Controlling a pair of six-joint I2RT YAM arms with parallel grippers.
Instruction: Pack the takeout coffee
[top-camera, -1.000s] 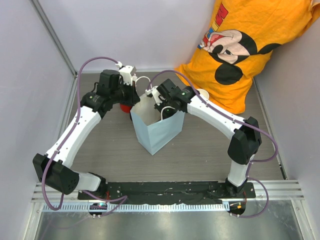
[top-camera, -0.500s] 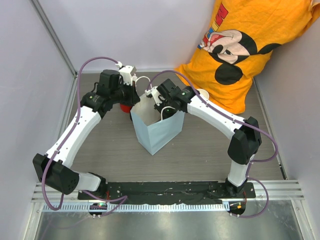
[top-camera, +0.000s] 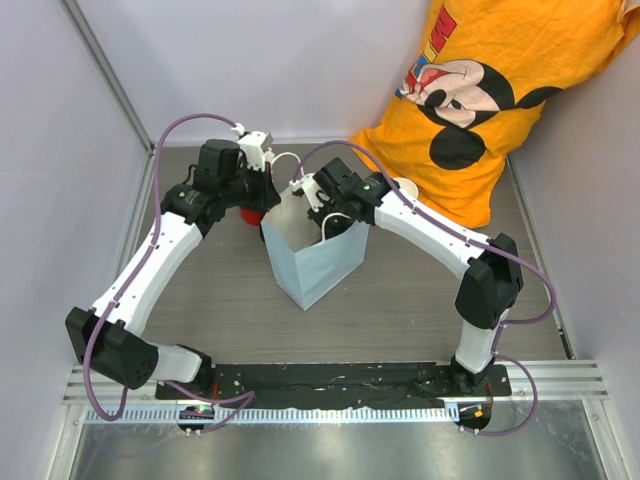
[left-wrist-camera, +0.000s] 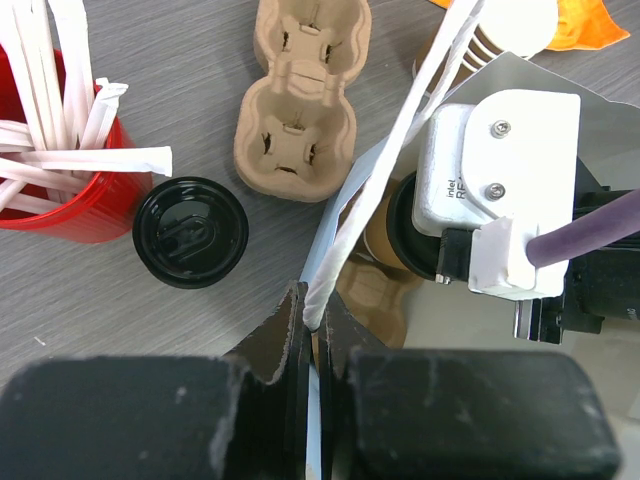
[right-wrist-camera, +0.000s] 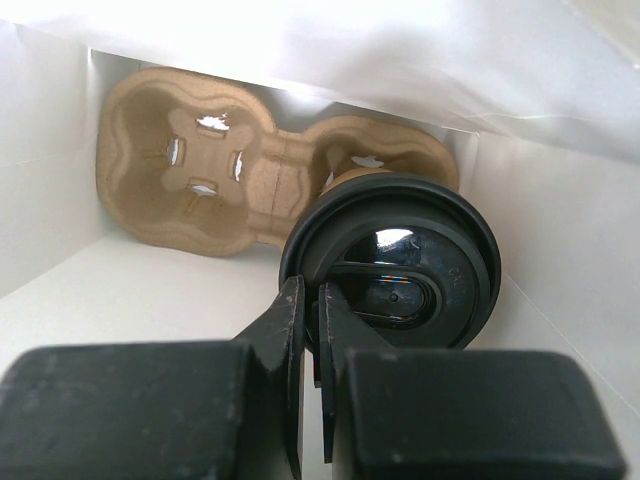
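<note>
Table (top-camera: 400, 300), grey wood grain, with an orange printed shirt (top-camera: 560, 100) at its far right corner. Left arm (top-camera: 150, 270) and right arm (top-camera: 440, 235) meet over a pale blue paper bag (top-camera: 320, 265) standing upright at mid-table; the top view does not show what the bag holds. Pulp carrier tray (right-wrist-camera: 170, 170), seen by both wrist cameras, lies on the bag's white floor. Second carrier tray (left-wrist-camera: 300, 110), seen only by the left wrist camera, lies on the table outside the bag. Red cup (left-wrist-camera: 70, 200) of white sticks (left-wrist-camera: 40, 60) stands near it. Takeout coffee (right-wrist-camera: 400, 270), black-lidded, sits in the right-hand pocket of the tray inside the bag. Right gripper (right-wrist-camera: 312, 310) is clenched on the near rim of its lid. Loose black lid (left-wrist-camera: 190, 232) sits on the table just beside the red cup; whether a cup is under it cannot be told. Left gripper (left-wrist-camera: 312, 320) is clamped on the bag's white paper handle (left-wrist-camera: 405, 130).
</note>
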